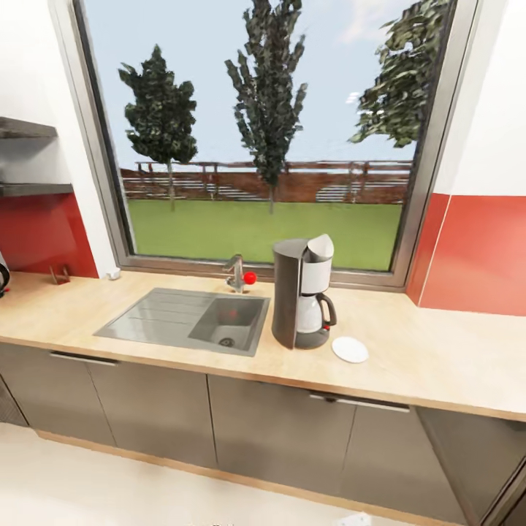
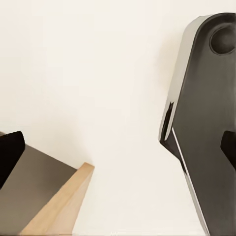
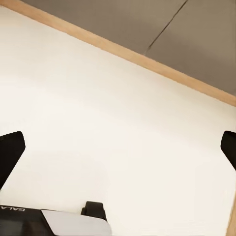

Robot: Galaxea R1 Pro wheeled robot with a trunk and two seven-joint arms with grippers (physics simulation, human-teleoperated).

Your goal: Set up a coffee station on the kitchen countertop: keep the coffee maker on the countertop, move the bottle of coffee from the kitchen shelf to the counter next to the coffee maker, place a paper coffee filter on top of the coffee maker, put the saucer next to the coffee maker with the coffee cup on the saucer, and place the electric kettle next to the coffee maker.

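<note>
In the head view the coffee maker (image 1: 301,295), dark grey with a glass carafe and black handle, stands on the kitchen countertop (image 1: 409,351) just right of the sink. The saucer (image 1: 350,349), flat and white with nothing on it, lies on the worktop right beside the machine. The bottle of coffee and the coffee cup are out of view. A dark rounded shape (image 1: 2,278) is cut off at the left edge; I cannot tell what it is. My left gripper (image 2: 118,152) is open over pale floor, and my right gripper (image 3: 118,150) is open the same way, both holding nothing.
An inset steel sink (image 1: 186,319) with a red-knobbed tap (image 1: 238,275) sits left of the machine. Two wall shelves (image 1: 29,188) hang at the far left. Dark grey cabinets (image 1: 277,424) run below, with a wooden plinth strip (image 3: 147,61). A large window (image 1: 263,131) backs the counter.
</note>
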